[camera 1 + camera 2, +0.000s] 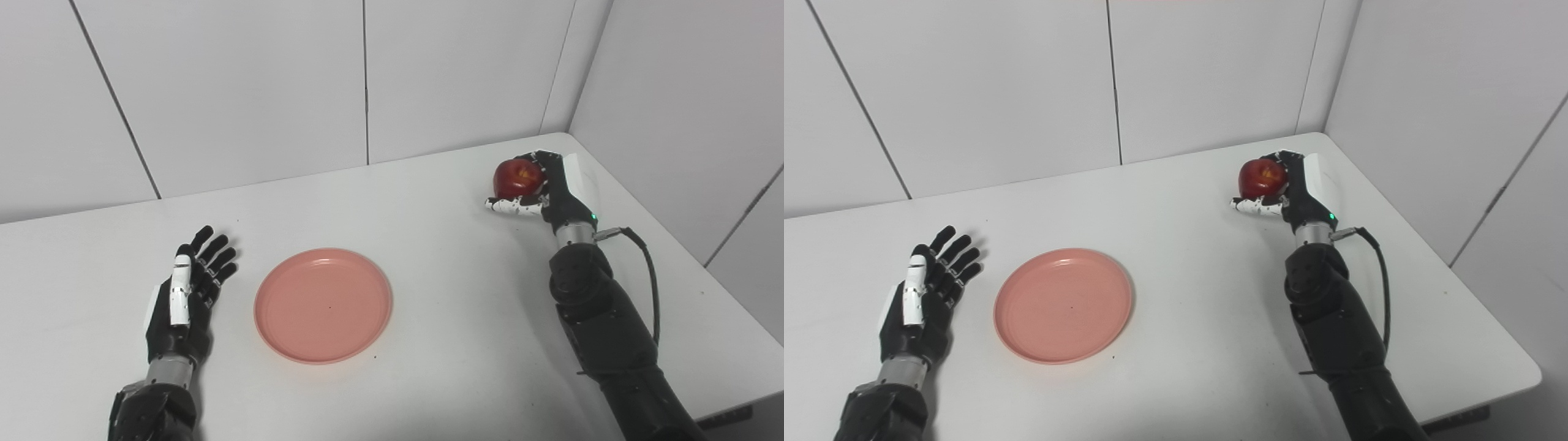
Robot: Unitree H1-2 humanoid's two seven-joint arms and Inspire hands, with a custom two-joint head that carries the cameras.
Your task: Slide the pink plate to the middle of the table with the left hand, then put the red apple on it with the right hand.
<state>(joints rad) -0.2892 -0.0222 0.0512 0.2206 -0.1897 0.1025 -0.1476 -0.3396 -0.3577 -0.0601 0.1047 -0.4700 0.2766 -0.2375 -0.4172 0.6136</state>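
The pink plate (323, 304) lies flat on the white table (429, 202), near its middle and towards the front. My left hand (187, 294) is open and empty, fingers spread, resting a short way left of the plate and apart from it. My right hand (545, 190) is at the back right of the table, shut on the red apple (518, 177), with fingers curled around the apple's right side and the thumb under it. The apple is far to the right of the plate. The same scene shows in the right eye view, with the plate (1063, 304) and the apple (1262, 177).
White wall panels stand behind the table and along its right side. The table's right edge (704, 269) runs close to my right arm. A black cable (646, 263) loops off the right wrist.
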